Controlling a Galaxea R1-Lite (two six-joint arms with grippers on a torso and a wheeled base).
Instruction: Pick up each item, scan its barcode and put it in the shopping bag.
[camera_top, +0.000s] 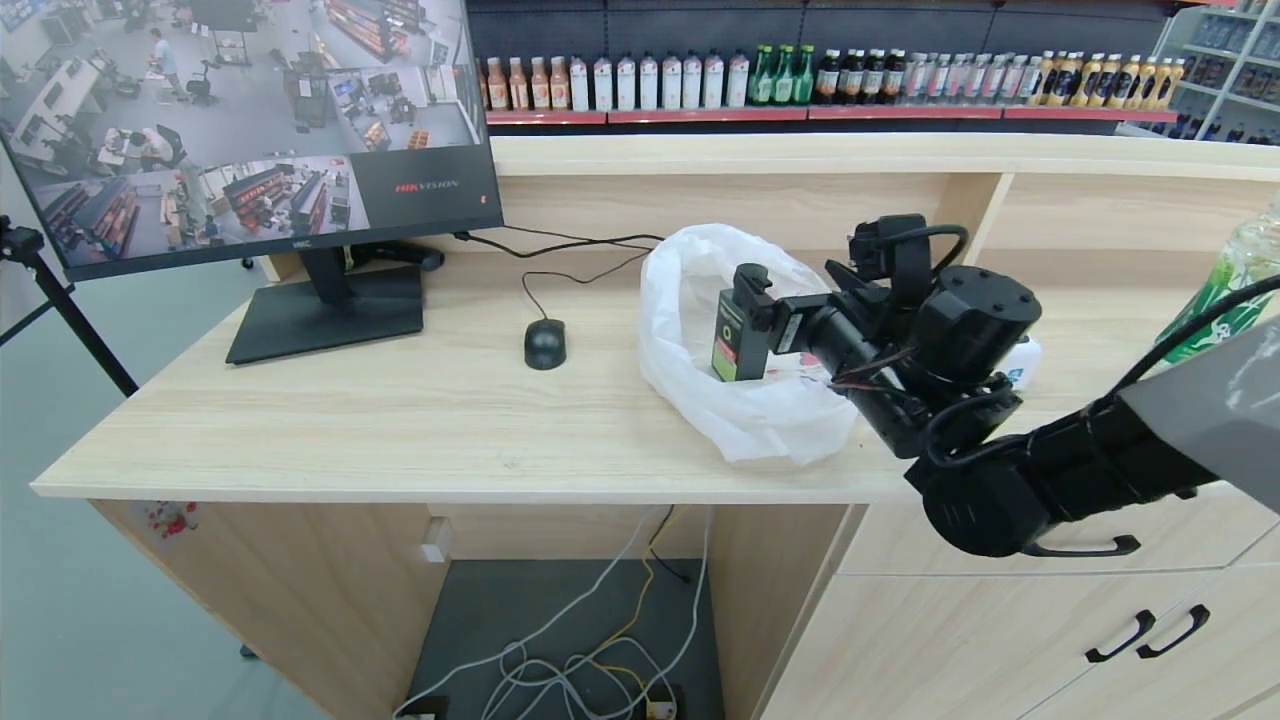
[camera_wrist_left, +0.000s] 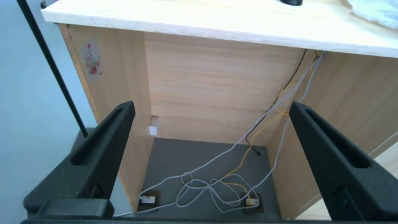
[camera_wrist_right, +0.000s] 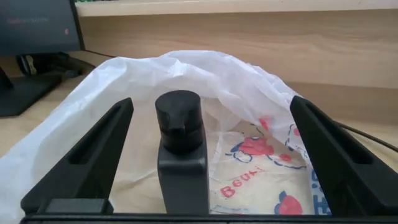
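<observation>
Standing in the white bag (camera_top: 700, 405) on the counter's (camera_top: 400, 420) right side, a dark bottle (camera_top: 730, 345) with a green-and-red label meets the right gripper (camera_top: 752, 298). From the right wrist, its black cap rises between wide-open jaws that grip nothing, with a printed packet (camera_wrist_right: 261, 168) behind it. From the left wrist, the left gripper (camera_wrist_left: 212, 109) gapes empty, facing cables (camera_wrist_left: 211, 186) under the counter.
</observation>
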